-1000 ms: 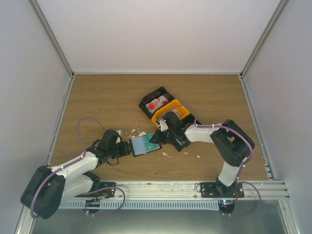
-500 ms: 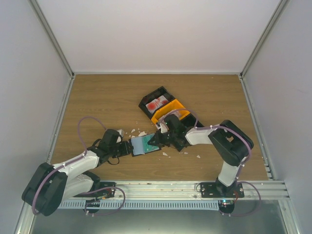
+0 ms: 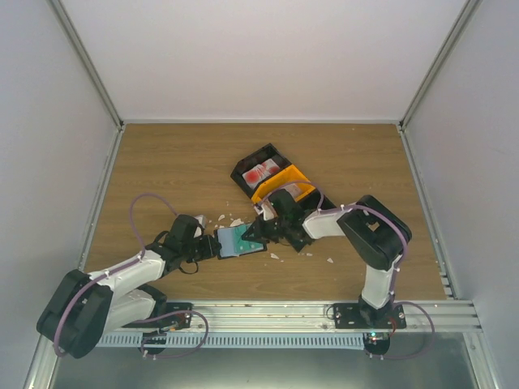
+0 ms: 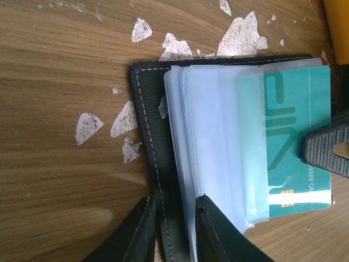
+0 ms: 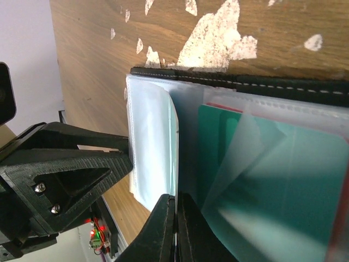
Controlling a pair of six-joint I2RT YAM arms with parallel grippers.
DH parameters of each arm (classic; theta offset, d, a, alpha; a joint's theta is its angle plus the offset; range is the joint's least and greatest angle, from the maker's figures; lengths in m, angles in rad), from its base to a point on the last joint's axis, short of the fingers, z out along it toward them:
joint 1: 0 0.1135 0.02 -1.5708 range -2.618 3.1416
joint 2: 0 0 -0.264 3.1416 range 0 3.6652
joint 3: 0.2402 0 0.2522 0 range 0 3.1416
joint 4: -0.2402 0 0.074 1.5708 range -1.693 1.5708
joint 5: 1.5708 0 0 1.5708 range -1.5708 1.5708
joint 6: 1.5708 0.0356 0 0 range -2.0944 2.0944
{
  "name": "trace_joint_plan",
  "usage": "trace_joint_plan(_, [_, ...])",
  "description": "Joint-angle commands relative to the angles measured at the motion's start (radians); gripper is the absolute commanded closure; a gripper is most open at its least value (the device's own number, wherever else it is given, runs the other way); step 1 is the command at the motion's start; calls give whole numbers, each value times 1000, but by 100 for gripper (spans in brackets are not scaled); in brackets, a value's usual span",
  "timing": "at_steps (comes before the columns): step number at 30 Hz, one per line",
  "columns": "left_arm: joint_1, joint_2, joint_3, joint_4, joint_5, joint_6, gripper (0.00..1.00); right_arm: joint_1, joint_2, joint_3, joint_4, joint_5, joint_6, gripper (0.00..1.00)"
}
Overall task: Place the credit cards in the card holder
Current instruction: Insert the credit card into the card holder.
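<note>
Wood table (image 4: 60, 185); black card holder (image 4: 148, 120) open, left fingers (image 4: 135, 236) partly open at its edge; right fingers (image 4: 327, 146) pinch teal card (image 4: 294, 103).

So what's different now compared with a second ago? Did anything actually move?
The right gripper slid left toward the left gripper, its shut fingers pushing the teal card deeper into the card holder, so teal shows further left from above. The left gripper stayed at the holder's edge, its open fingers closing a little. The holder and the paper scraps stayed where they were.
</note>
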Motion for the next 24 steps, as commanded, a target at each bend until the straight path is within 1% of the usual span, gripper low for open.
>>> trace_joint_plan(1, [5, 14, -12, 6, -6, 16, 78, 18, 43, 28, 8, 12, -7, 96])
trace_joint_plan(8, [5, 14, -15, 10, -1, 20, 81, 44, 64, 34, 24, 2, 7, 96])
trace_joint_plan(14, [5, 15, -18, 17, 6, 20, 85, 71, 81, 34, 57, 20, 31, 91])
trace_joint_plan(16, [5, 14, -19, 17, 7, 20, 86, 78, 82, 36, 62, 35, 34, 88])
trace_joint_plan(19, [4, 14, -19, 17, 9, 22, 87, 85, 68, 31, 67, 71, 33, 81])
trace_joint_plan(24, [4, 8, -22, 17, 12, 21, 88, 98, 19, 31, 28, 145, 10, 69])
